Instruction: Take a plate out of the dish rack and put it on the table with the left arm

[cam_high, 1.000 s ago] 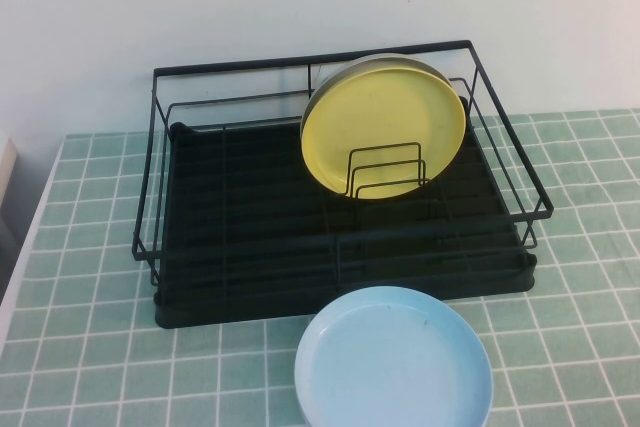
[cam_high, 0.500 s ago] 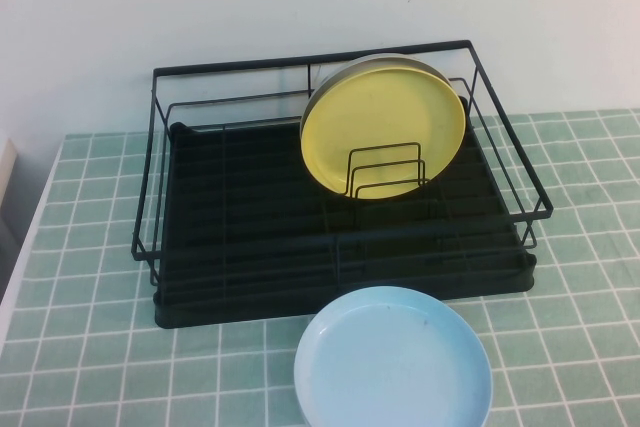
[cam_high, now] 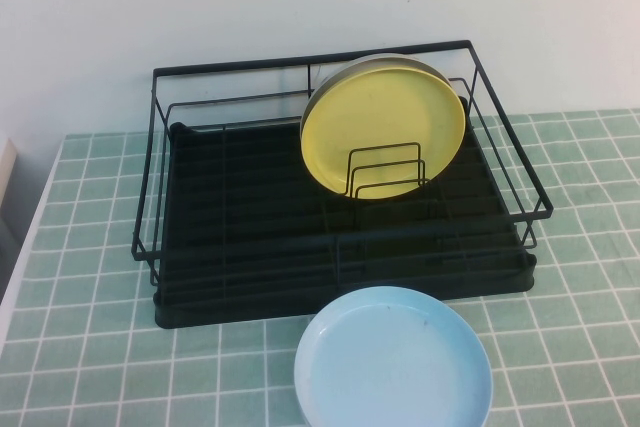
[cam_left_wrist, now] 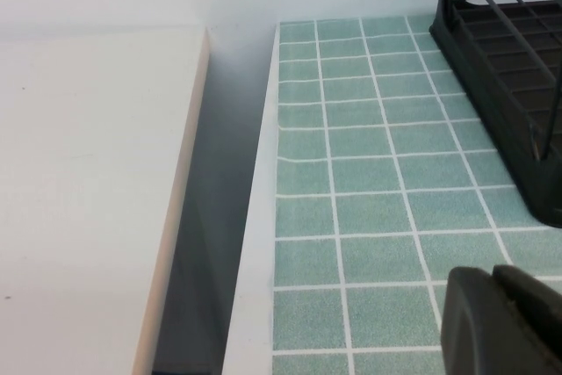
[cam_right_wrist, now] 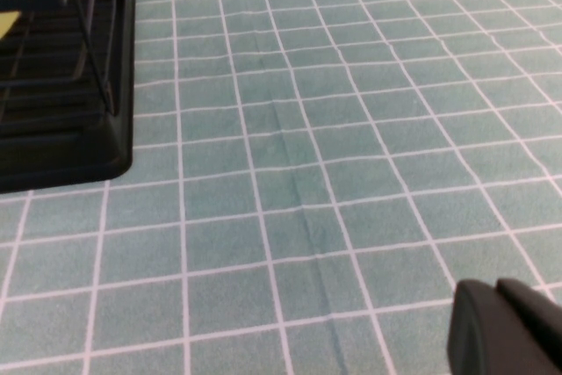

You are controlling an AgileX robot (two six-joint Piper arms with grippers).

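Plate [cam_high: 393,359] lies flat on the surface [cam_high: 90,347], just before the dish rack [cam_high: 250,237]; nothing has shifted over the last second. You see left tool [cam_left_wrist: 502,322] pressed together, empty, parked off the rack's corner. Right tool [cam_right_wrist: 505,327]: closed, empty. Placement looks complete.

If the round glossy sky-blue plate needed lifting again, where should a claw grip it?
Grip the blue plate by its raised rim, coming from above at its left edge: it lies flat on the green tiled table, and the black wire dish rack blocks the far side.
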